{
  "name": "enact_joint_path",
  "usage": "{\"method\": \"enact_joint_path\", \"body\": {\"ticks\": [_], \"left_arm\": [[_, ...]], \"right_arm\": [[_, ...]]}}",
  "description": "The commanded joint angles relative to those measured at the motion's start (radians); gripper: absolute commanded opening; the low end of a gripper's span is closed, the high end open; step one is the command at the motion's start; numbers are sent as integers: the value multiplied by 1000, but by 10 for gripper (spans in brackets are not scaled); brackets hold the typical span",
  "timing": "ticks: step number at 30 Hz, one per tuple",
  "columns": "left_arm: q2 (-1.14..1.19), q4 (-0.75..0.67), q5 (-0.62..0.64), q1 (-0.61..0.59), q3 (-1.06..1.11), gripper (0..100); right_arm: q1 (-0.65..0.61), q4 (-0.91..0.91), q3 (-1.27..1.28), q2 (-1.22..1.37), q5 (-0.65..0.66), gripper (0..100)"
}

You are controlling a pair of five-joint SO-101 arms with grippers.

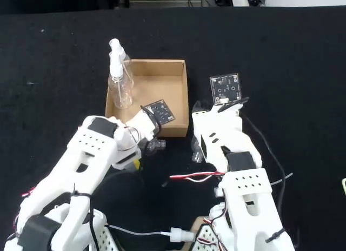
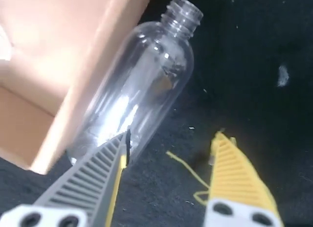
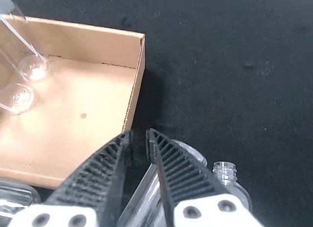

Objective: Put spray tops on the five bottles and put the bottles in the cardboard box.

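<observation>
Nearest you, a white spray top [image 1: 181, 235] with its thin tube is lying on the black, felt-like bench [image 1: 292, 56], waiting for a neck. Your left end effector [image 2: 172, 135] is gaping open at a clear, round-shouldered plastic bottle [image 2: 146, 85], which is lying capless against the outer wall of the cardboard box [image 2: 105, 56], likely so it cannot roll; your right end effector [image 3: 137, 136] is sitting nearly closed, gripping nothing visible, over more bare bottles [image 3: 225, 170]; farthest off, two capped bottles [image 1: 120, 80] are standing in the box's far corner.
</observation>
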Motion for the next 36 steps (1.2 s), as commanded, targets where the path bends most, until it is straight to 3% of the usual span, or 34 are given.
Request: {"method": "enact_joint_path", "body": {"ticks": [1,10,17,27,36], "left_arm": [[2,-6,-44,-10,-76,287],[2,-5,-87,-10,-68,288],[0,129,-146,-10,-154,255],[14,-23,-115,-8,-110,274],[14,-60,-138,-12,-59,270]], "right_arm": [[9,-28,-7,-24,0,39],[9,-28,-10,-25,0,39],[9,-28,-8,-25,0,39],[9,-28,-10,-25,0,39],[9,-28,-12,-25,0,39]]}}
